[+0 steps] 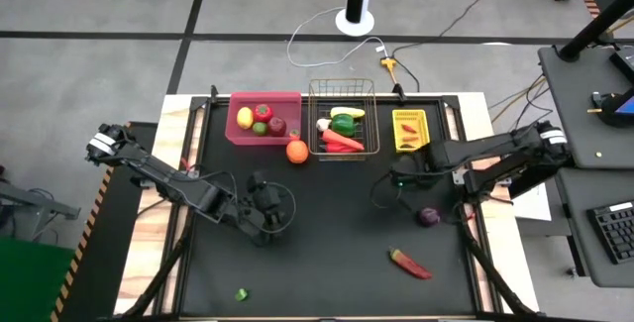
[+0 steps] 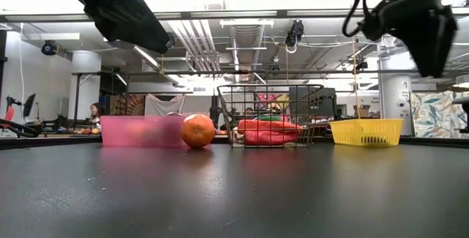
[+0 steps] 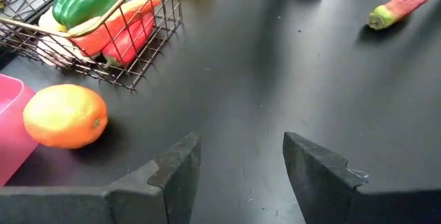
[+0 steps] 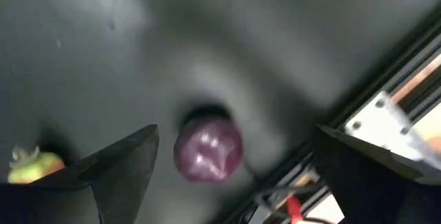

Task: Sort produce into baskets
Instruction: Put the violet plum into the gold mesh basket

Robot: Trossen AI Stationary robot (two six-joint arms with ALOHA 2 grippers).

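The right gripper (image 4: 234, 165) hangs spread wide above the purple onion (image 4: 207, 149), which lies on the black table (image 1: 327, 253) between its fingers, untouched; the left gripper (image 3: 241, 165), parted and empty, hovers near the orange (image 3: 65, 116).

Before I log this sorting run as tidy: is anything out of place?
Yes. An orange sits on the table against the pink bin, not inside it. A purple onion, a red chilli and a small green piece lie loose on the mat, away from every basket.
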